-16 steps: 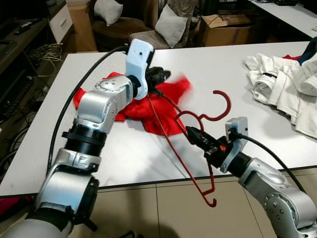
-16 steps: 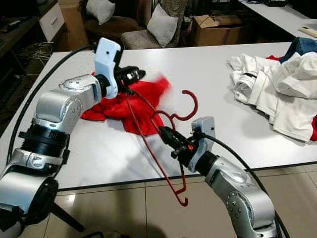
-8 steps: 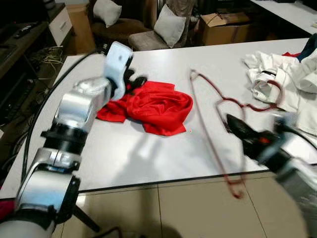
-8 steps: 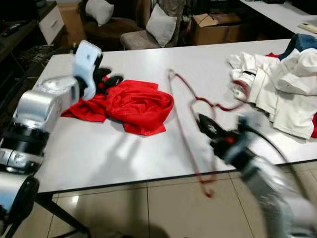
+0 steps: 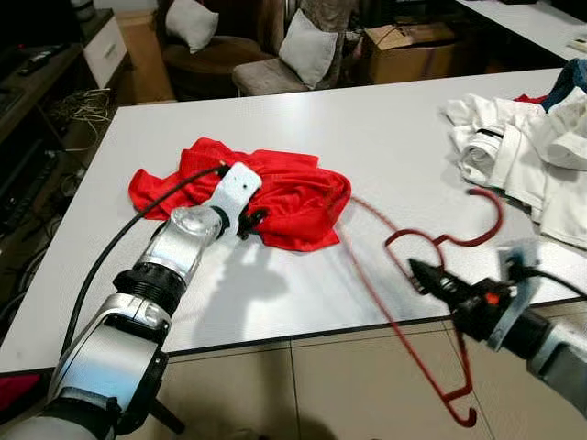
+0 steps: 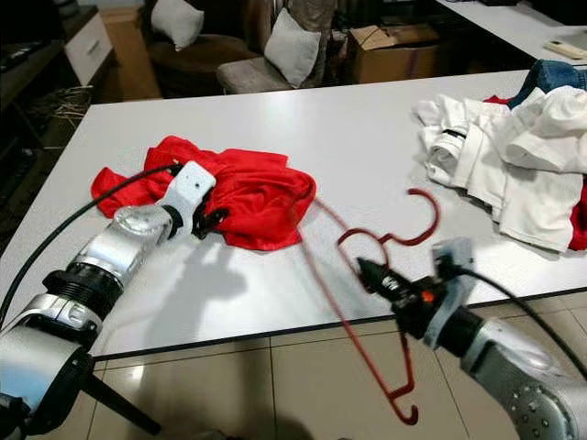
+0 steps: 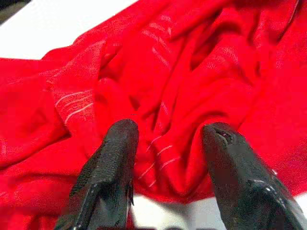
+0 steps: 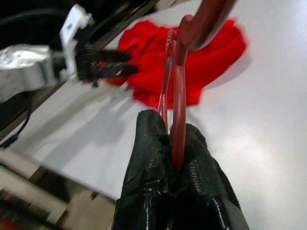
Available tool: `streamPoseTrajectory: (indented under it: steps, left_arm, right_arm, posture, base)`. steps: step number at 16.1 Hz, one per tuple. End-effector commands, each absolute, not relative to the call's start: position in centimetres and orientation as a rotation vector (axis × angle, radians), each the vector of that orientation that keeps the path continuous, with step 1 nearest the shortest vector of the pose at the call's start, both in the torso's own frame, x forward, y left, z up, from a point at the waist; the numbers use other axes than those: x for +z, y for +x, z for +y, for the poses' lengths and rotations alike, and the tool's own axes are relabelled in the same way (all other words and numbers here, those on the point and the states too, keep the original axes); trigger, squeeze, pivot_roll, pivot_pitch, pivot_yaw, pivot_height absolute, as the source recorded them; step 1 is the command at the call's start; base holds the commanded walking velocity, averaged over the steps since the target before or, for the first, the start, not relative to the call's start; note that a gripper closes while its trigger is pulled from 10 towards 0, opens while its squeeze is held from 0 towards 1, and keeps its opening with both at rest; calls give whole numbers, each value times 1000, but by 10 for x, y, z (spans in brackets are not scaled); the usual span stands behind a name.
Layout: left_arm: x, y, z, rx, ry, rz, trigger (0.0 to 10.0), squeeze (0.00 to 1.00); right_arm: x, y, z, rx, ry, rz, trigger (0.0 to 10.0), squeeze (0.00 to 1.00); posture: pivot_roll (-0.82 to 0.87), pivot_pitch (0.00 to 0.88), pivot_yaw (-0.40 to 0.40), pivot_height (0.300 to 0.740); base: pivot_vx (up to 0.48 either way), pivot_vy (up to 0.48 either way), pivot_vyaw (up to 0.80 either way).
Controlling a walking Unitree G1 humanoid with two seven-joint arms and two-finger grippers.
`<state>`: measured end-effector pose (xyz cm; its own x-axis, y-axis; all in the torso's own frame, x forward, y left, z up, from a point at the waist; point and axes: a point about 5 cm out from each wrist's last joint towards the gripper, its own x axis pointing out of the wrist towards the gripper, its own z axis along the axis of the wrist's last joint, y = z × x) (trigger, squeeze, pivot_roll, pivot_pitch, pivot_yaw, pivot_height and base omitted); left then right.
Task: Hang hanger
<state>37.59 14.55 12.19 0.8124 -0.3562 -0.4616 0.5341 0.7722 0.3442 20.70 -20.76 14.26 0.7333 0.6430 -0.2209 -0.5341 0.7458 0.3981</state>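
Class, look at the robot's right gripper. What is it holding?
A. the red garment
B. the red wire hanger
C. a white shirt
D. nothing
B: the right gripper is shut on the red wire hanger, while the red garment lies on the table.

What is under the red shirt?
The red shirt lies crumpled on the white table, with the open left claw at its edge. Its folds cover whatever else might be underneath.

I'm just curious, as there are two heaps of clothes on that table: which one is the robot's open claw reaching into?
The red garment near the table's middle. The left gripper has its open fingers right at its folds. The white clothes pile lies apart at the far right, untouched.
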Motion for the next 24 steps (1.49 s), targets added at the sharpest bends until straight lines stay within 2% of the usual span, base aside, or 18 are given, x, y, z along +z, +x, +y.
streamPoseTrajectory:
  steps: [1, 2, 5, 9, 24]
  left_arm:
    - [119, 376, 149, -516, 538, 417, 10000, 0]
    - [116, 374, 149, -535, 547, 435, 10000, 0]
    - [97, 361, 142, -749, 523, 577, 10000, 0]
    - [105, 346, 117, -992, 398, 568, 10000, 0]
    - [105, 346, 117, -992, 398, 568, 10000, 0]
  right_arm:
    - [140, 205, -208, 666, 299, 406, 10000, 0]
    - [138, 207, -210, 649, 296, 422, 10000, 0]
    - [125, 221, -226, 511, 238, 510, 10000, 0]
    - [124, 242, -228, 470, 201, 489, 10000, 0]
    - [124, 242, -228, 470, 201, 489, 10000, 0]
  posture:
    - [-229, 0, 101, 740]
    - [-229, 0, 101, 740]
    - [-217, 0, 89, 740]
    - [-200, 0, 79, 740]
    - [-200, 0, 79, 740]
  base:
    - [0, 0, 0]
    - [0, 0, 0]
    - [0, 0, 0]
    - [0, 0, 0]
    - [0, 0, 0]
